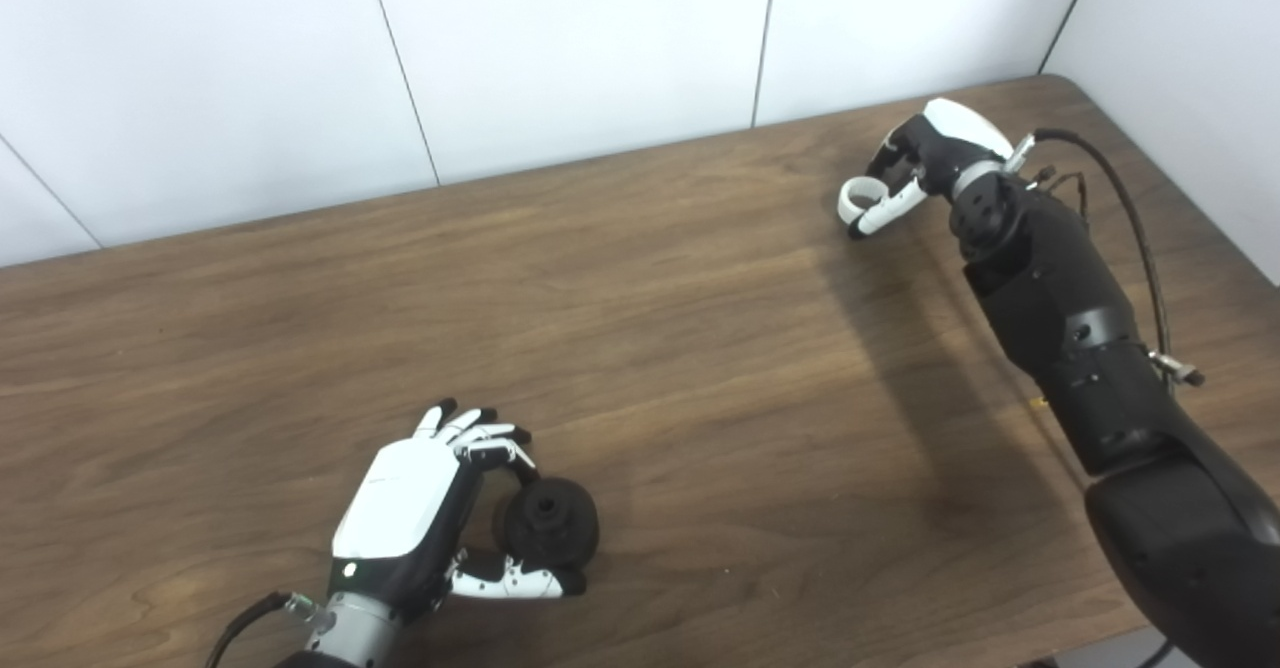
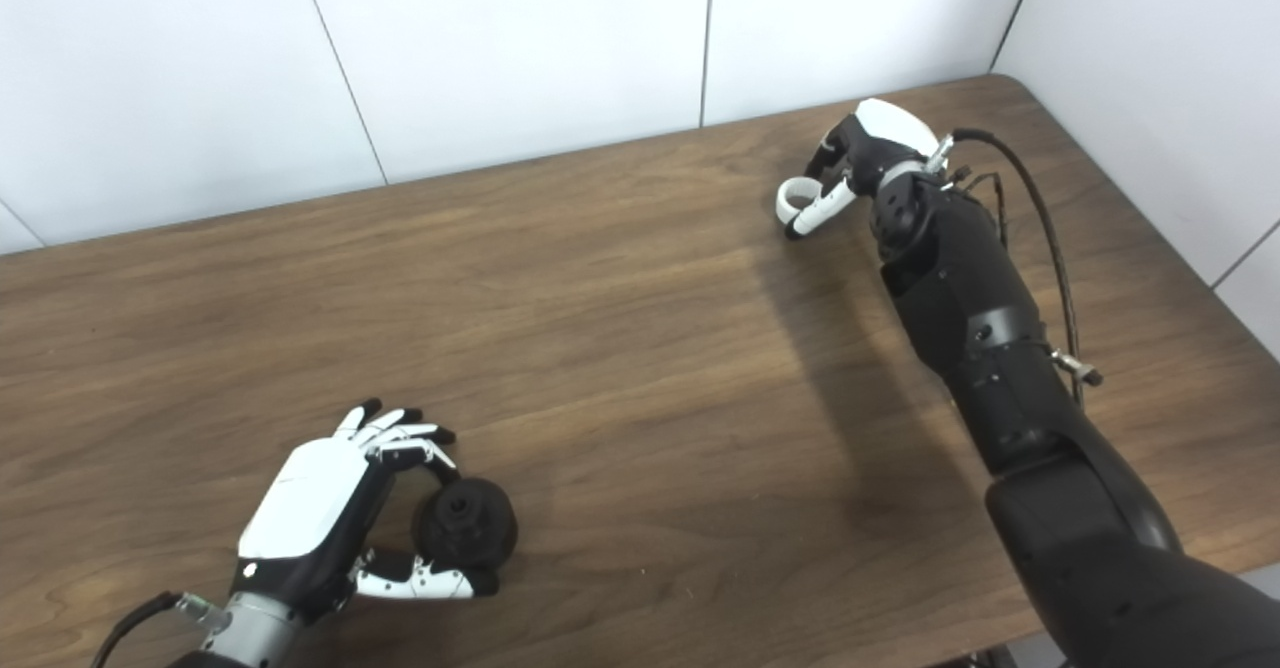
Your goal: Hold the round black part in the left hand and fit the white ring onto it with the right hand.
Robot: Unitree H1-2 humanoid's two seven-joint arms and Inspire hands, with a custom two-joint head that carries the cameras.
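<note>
A: Left eye view first. Where is the round black part (image 1: 550,523)?

B: Low on the wooden table (image 1: 640,348), at about seven o'clock from the middle of the picture. The left hand (image 1: 430,508) is wrapped round it: curled fingers (image 1: 495,443) press its top edge at twelve o'clock of the part, and the thumb (image 1: 515,581) lies along its underside at six o'clock. So that hand is closed on the part, with the part's hub facing up toward the camera.

A: And the white ring (image 1: 860,198)?

B: Far off, at about two o'clock, near the table's back edge. The right hand (image 1: 915,168) has it at the fingertips, with the white thumb just beneath the ring at five o'clock of it. The hand looks pinched onto the ring; whether the ring is touching the tabletop, I cannot tell.

A: Right eye view, then?

B: The scene is the same. The round black part sits at seven o'clock inside the left hand's grip. The white ring is at two o'clock, held at the right hand's fingertips. The two hands are well apart, with bare wood between them. White wall panels (image 2: 500,58) stand behind the table at twelve o'clock.
</note>
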